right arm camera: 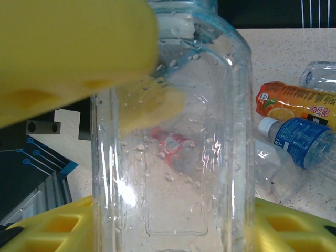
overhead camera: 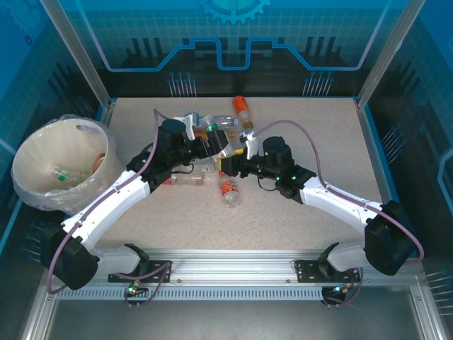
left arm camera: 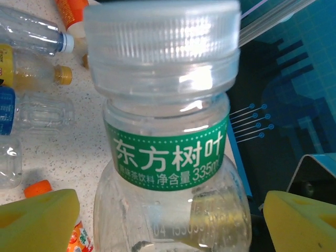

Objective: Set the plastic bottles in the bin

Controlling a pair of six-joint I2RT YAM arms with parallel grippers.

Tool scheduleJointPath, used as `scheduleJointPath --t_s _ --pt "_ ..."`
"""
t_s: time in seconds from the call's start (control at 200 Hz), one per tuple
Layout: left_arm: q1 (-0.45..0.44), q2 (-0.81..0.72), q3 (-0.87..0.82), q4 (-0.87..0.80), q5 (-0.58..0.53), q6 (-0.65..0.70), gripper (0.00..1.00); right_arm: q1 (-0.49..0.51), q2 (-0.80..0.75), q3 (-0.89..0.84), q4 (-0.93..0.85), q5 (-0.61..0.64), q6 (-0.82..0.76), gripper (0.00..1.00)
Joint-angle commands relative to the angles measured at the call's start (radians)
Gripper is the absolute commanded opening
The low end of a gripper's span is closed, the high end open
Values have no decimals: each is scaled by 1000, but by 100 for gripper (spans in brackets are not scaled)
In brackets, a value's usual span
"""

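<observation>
green-label bottle [left arm camera: 168,152] sits between left gripper [left arm camera: 168,223] jaws, spread wide, gaps both sides. right gripper [right arm camera: 168,136] clenched on clear bottle [right arm camera: 210,173]. bin [overhead camera: 42,152] at nine o'clock of the table [overhead camera: 318,142].

white arms [overhead camera: 106,205] with black joints [overhead camera: 171,131], mauve cables [overhead camera: 283,122], yellow fingers [left arm camera: 37,223].

Speckled beige table [overhead camera: 318,142], edged with a blue strip [overhead camera: 374,156] down the right side. Silver rail [overhead camera: 233,258] across the near edge, below the tabletop. Slanted aluminium posts [overhead camera: 74,49] at the two far corners. Behind them, blue wall [overhead camera: 141,35] printed with a fine grid, a lighter angular outline and part of a gear emblem [overhead camera: 237,8] at top centre.
</observation>
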Motion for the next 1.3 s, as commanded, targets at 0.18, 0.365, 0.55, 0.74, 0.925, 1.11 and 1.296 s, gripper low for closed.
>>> scheduleJointPath --t_s 0.18,0.365,0.55,0.74,0.925,1.11,1.296 --pt "-18 36 52 -45 -17 23 80 28 -20 43 40 -14 -68 43" --pt "-19 42 47 -28 -23 15 71 34 -21 42 51 -44 -80 43" --pt "-18 42 45 -22 -26 17 62 34 -15 48 53 -59 -76 46" --pt "-18 29 30 -6 -46 11 59 34 -10 59 27 -62 -77 62" --pt "-14 4 39 -48 -93 24 56 34 -33 84 -89 -29 -127 78" --pt "10 -41 45 -106 -138 44 54 34 -94 90 -206 52 -194 91" --pt "76 -123 82 -234 -237 97 53 30 -159 78 -292 188 -241 100"
